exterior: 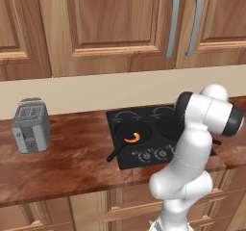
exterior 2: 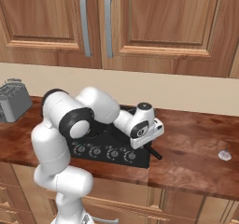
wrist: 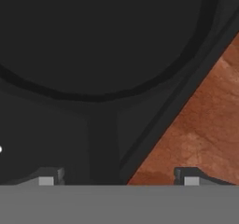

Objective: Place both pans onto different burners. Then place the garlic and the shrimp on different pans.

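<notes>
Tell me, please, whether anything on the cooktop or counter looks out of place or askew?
Nothing looks spilled or damaged. The shrimp lies in the left pan on the cooktop. A small pale item sits alone on the counter, too small to identify.

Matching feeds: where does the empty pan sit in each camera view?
Left base view: the empty pan is on the cooktop's right side, partly behind the arm, right of the shrimp.
Right base view: mostly behind the arm; its handle end pokes out below the hand.
Hand view: the pan spans the top, its handle running down the middle.
Shared landmark: the cooktop's edge against the wooden counter.
</notes>
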Robot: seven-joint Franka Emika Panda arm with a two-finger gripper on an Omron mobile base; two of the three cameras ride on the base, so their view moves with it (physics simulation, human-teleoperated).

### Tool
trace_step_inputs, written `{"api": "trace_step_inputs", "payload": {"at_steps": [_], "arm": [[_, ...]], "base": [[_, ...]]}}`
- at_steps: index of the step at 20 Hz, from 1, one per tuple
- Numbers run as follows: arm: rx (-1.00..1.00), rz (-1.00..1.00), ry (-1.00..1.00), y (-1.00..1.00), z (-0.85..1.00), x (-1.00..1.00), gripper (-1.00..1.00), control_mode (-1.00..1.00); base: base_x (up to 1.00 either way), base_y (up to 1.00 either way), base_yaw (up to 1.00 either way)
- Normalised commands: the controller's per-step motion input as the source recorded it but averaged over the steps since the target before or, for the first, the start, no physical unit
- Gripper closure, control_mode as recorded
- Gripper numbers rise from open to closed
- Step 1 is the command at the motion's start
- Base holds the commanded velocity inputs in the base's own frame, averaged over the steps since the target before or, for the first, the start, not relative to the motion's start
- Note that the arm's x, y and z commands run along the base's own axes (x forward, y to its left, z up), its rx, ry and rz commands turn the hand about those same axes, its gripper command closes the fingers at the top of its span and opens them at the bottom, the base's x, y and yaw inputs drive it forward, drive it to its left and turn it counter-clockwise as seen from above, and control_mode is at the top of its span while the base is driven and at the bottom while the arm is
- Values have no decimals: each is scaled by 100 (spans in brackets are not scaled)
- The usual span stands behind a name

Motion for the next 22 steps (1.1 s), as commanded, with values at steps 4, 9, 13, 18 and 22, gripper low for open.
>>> {"api": "trace_step_inputs", "payload": {"at_steps": [4,9,13,18,22], "arm": [[1,0,-3,0,29,-9,-100,-100],[0,-2,-4,0,25,-13,-100,-100],[0,-15,-4,0,8,-19,-100,-100],[0,-25,-4,0,1,-23,-100,-100],[0,-29,-7,-5,8,-22,-100,-100]], "base": [[0,0,0],[0,0,0],[0,0,0],[0,0,0],[0,0,0]]}}
